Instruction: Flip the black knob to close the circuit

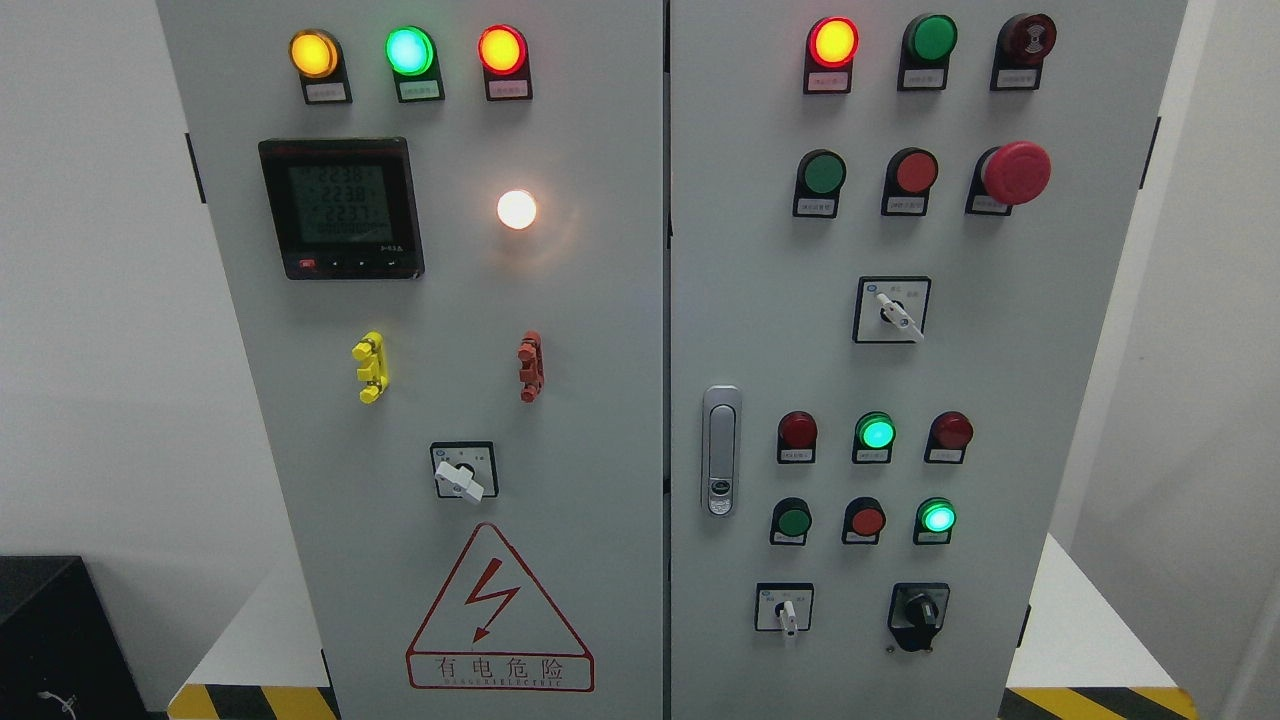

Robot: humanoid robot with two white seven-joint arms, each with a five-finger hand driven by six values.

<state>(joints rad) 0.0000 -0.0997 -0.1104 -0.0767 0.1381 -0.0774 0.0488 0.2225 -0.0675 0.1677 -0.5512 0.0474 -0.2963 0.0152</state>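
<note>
The black knob sits low on the right door of a grey electrical cabinet, at the lower right of the head view. Its handle stands roughly upright on a black base. To its left is a small white selector switch. Neither of my hands or arms shows anywhere in the frame.
The right door carries rows of red and green lamps and buttons, a red mushroom stop button, a white selector and a door handle. The left door has a meter, a lit white lamp, another selector and a warning triangle.
</note>
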